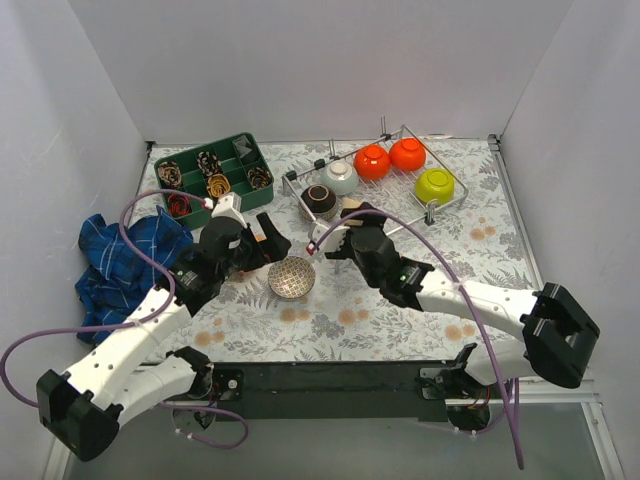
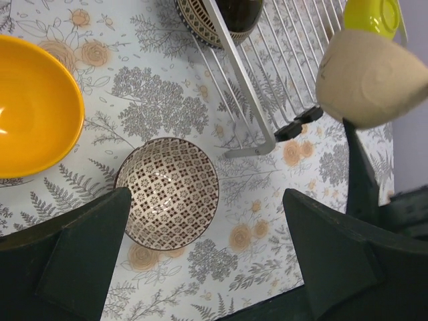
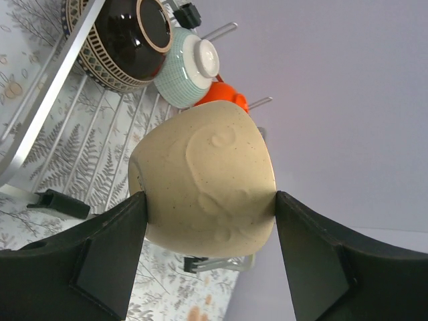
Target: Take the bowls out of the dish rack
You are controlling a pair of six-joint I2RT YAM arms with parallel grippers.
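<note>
The dish rack (image 1: 455, 195) stands at the back right and holds a dark brown bowl (image 1: 320, 200), a pale grey-green bowl (image 1: 340, 177), two red-orange bowls (image 1: 372, 161) (image 1: 407, 154) and a lime green bowl (image 1: 435, 185). My right gripper (image 3: 210, 200) is shut on the beige bowl (image 3: 207, 180), held upside down in the air over the rack's near left corner (image 2: 251, 144). A lattice-patterned bowl (image 2: 170, 190) stands upright on the table, and an orange-yellow bowl (image 2: 33, 107) sits to its left. My left gripper (image 2: 206, 200) hangs open above the lattice bowl, holding nothing.
A dark green divided tray (image 1: 236, 148) with small patterned items sits at the back left. A crumpled blue checked cloth (image 1: 125, 260) lies at the left edge. White walls close in the table on three sides.
</note>
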